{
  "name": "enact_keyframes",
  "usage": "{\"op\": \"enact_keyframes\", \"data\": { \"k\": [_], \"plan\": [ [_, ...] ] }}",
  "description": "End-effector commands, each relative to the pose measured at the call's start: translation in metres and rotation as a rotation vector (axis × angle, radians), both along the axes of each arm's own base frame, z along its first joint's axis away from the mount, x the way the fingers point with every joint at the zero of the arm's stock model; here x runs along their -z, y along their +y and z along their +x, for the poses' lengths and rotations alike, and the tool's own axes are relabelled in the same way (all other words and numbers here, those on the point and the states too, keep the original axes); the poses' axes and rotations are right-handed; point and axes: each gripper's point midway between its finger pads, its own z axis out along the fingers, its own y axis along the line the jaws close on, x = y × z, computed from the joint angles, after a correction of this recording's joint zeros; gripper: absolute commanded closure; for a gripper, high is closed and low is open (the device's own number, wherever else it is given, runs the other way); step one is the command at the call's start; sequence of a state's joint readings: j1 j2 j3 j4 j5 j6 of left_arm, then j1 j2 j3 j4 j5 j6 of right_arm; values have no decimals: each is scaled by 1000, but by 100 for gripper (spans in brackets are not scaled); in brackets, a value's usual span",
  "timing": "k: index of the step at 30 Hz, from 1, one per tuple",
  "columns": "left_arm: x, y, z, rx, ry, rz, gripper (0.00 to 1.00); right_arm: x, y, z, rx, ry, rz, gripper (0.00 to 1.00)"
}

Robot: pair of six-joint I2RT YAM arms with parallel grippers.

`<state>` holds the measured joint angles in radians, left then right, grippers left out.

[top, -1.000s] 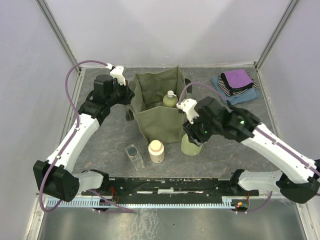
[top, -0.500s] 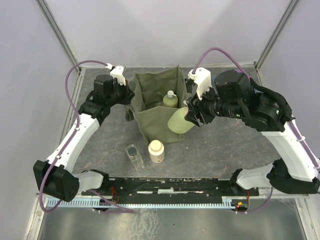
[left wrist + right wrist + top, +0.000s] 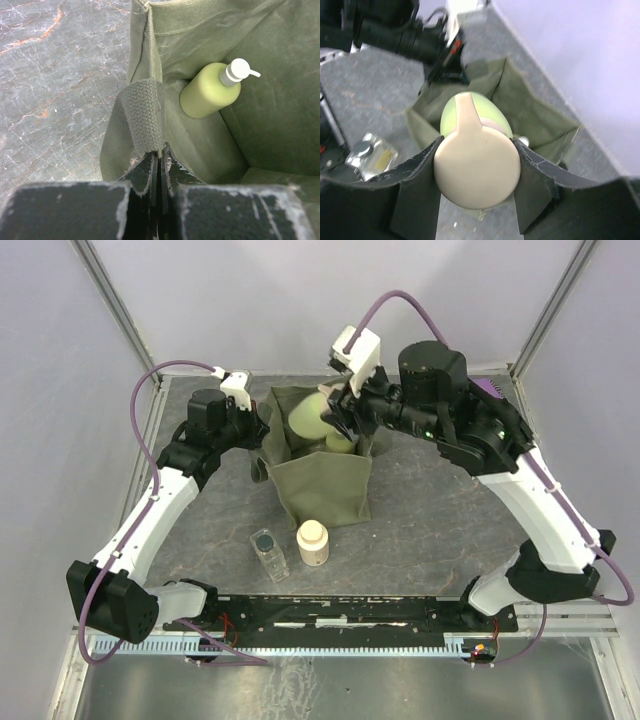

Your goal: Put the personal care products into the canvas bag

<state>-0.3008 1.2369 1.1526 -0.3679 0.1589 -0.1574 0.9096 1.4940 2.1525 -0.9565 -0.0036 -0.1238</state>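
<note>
While left end effector (image 3: 160, 153) pinches canvas bag (image 3: 265, 110), right end effector (image 3: 476, 152) clamps green bottle (image 3: 303, 418)

— What rests on the grey table (image 3: 440, 510)?
— The green canvas bag (image 3: 325, 485) stands mid-table. In front of it sit the clear square bottle (image 3: 268, 550) and the cream jar (image 3: 313, 542), just beside each other.

Lighting even, diffuse; faint soft shadows on grey marbled tabletop (image 3: 430, 530). Right wrist view blurred, round peach plastic cap (image 3: 477, 172) soft; left wrist view sharp.
</note>
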Motion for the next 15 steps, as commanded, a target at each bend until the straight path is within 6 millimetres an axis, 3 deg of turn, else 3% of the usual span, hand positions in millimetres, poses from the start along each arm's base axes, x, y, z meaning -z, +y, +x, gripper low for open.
{"op": "enact_keyframes", "data": {
  "k": [1, 5, 15],
  "plan": [
    [-14, 2, 2, 10, -38, 28, 97, -148, 2, 12, 25, -411, 355, 100],
    [-15, 3, 0, 8, -42, 29, 97, -141, 13, 30, 47, -412, 332, 100],
    [-24, 1, -4, 22, -52, 11, 97, -60, 37, 63, 67, -234, 219, 100]
  ]
}}
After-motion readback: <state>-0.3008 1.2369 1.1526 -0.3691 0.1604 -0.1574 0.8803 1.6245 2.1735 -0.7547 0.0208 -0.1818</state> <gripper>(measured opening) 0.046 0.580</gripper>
